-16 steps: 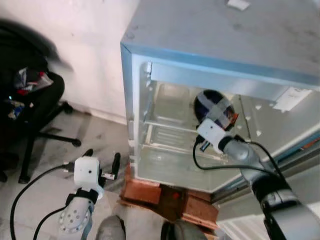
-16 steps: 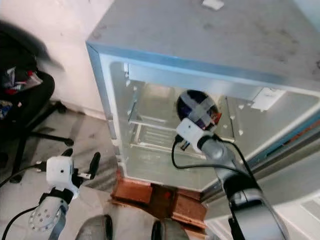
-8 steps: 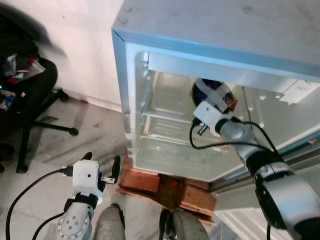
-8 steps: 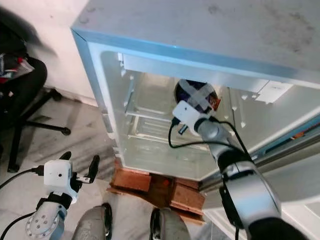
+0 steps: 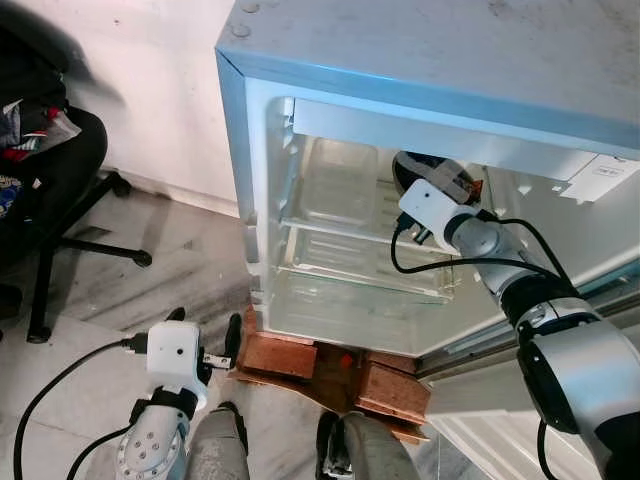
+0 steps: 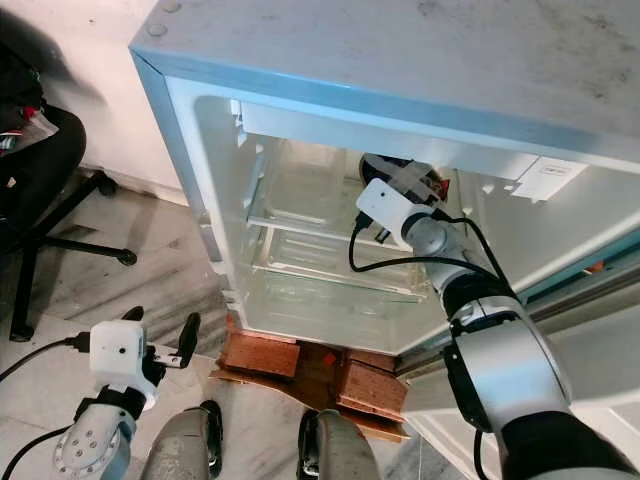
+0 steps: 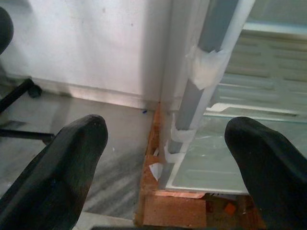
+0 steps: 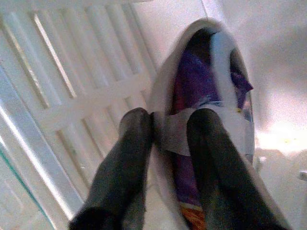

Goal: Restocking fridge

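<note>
Right pincer: clamped on taped bowl, deep in fridge above upper shelf; seat it flat before releasing; left pincer: spread, empty.

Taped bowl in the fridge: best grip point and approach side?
Grip the rim where the tape strip crosses it, as the right gripper does now: one finger inside the bowl, one outside. The bowl sits tilted with its thin rim facing out of the fridge, so probably come straight in through the open front.
</note>
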Robot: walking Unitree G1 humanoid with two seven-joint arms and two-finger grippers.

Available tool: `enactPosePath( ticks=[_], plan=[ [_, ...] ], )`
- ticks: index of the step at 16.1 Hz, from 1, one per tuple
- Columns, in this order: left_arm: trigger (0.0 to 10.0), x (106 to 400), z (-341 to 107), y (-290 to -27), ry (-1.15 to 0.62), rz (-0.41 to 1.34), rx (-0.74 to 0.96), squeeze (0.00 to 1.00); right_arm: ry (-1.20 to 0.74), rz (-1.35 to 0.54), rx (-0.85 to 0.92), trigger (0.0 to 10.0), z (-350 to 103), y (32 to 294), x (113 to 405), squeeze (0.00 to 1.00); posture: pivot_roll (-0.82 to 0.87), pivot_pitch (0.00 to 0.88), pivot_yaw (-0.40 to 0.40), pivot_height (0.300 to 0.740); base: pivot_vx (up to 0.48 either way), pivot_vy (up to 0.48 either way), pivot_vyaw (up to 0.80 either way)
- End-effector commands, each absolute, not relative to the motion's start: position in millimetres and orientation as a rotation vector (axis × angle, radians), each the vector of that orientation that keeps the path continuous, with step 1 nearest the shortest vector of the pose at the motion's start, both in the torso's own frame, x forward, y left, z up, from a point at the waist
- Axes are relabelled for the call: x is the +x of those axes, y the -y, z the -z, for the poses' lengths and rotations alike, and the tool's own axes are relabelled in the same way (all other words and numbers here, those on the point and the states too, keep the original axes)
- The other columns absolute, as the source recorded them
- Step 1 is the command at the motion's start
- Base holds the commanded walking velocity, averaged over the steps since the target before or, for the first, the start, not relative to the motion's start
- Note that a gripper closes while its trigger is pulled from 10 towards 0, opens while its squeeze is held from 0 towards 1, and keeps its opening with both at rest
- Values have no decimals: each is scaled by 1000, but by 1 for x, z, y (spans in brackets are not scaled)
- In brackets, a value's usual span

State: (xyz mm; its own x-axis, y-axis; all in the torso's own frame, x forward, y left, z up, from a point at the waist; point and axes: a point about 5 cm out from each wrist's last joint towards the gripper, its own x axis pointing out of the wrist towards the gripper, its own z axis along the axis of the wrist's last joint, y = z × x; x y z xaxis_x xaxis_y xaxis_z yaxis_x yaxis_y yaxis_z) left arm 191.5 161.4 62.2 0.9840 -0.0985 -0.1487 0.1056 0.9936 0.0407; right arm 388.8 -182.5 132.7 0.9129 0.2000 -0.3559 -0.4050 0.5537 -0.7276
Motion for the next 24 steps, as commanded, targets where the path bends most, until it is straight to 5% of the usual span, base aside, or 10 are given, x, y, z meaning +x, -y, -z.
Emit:
enactPosePath(
  ticks=[1,12,19,24],
  plan=[
    [10000,189,-60,-161,-166,99,54,0,-253,-347,-945,10000,-135,191,389,1000,181,256,-118,740,0,0,0],
    [10000,225,-60,-177,-163,109,118,0,-273,-587,-694,10000,-120,196,370,1000,175,188,-64,740,0,0,0],
    [10000,242,-57,-194,-157,89,146,0,-87,-324,-388,10000,-115,217,351,1000,145,98,-54,740,0,0,0],
    [10000,251,-61,-191,-132,91,98,0,-21,-92,-100,10000,-84,201,311,1000,142,27,-60,740,0,0,0]
  ],
)
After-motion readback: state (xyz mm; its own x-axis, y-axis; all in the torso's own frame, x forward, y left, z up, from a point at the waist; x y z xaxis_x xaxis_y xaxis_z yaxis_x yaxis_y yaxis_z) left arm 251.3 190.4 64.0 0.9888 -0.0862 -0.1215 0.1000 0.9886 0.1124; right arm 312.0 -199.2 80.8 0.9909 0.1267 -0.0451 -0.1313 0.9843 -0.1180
